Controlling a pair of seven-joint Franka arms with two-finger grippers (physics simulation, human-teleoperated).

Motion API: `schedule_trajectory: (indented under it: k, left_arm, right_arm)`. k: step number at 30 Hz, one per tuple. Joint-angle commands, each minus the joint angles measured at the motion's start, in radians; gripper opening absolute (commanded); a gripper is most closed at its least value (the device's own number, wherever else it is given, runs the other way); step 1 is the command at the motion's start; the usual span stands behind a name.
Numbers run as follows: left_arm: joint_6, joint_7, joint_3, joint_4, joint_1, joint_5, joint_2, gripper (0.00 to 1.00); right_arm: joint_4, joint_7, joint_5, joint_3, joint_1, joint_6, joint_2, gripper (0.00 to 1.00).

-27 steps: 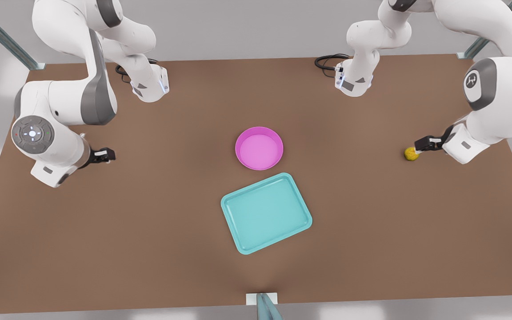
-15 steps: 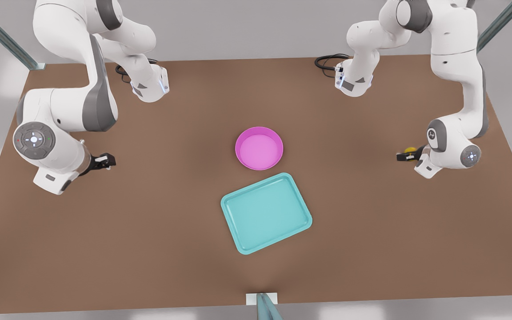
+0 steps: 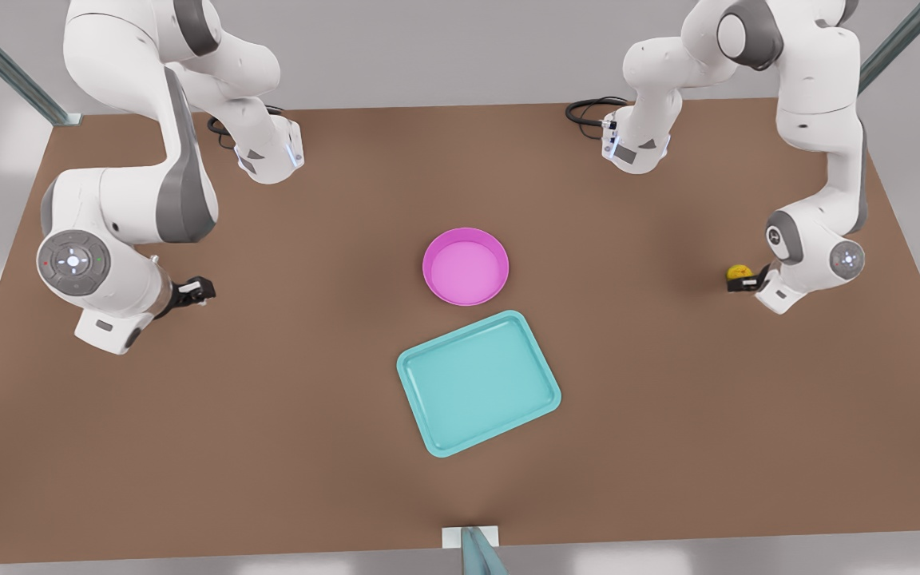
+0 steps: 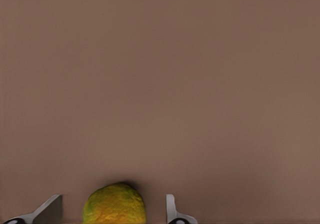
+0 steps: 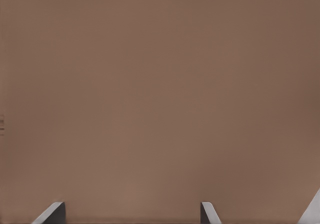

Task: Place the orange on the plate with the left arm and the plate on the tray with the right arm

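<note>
Left gripper [image 3: 742, 281]: at the right edge of the front view, low over the surface [image 3: 668, 447], fingers spread with a gap on each side of the orange (no contact visible in the left wrist view).
Orange [image 3: 739, 272]: rests on the surface at the right of the front view, between the left gripper's fingers [image 4: 172, 211]; well apart from the plate.
Right gripper [image 3: 195, 290]: at the left of the front view, just above bare surface, fingers parted and holding nothing (the arm waits).
Plate [image 3: 465, 266]: pink, upright, at the centre of the front view, on the surface, nothing in it.
Tray [image 3: 478, 382]: teal, just below the plate in the front view, turned at a slight angle; near the plate, narrow strip of surface between them.
</note>
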Motion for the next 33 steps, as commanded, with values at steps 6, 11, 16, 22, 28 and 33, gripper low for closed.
schedule_trajectory:
  k: [6,11,16,22,28,33]
  left_arm:
    - [-0.022,0.141,0.002,-0.007,0.0,0.002,0.03,1.0]
    - [-0.029,0.141,0.002,-0.009,0.0,0.002,0.072,1.0]
    - [-0.022,0.141,0.003,-0.007,0.001,0.002,0.089,1.0]
    - [-0.019,0.141,0.003,-0.007,0.007,0.002,0.089,0.82]
    - [-0.028,0.139,0.003,-0.004,0.007,0.002,0.078,0.66]
    - [-0.308,-0.002,-0.064,0.134,-0.114,0.002,-0.059,0.64]
  right_arm:
    - [-0.017,-0.038,0.001,0.0,-0.001,0.002,-0.01,1.0]
    - [-0.025,-0.038,0.003,0.0,-0.004,0.002,-0.014,1.0]
    - [-0.025,-0.038,0.006,0.0,-0.007,0.009,-0.008,1.0]
    - [-0.025,-0.038,0.009,0.0,-0.014,0.01,-0.003,1.0]
    - [-0.032,-0.041,0.032,0.0,-0.033,0.03,-0.005,1.0]
    - [-0.034,-0.035,0.032,-0.005,-0.033,0.05,-0.005,1.0]
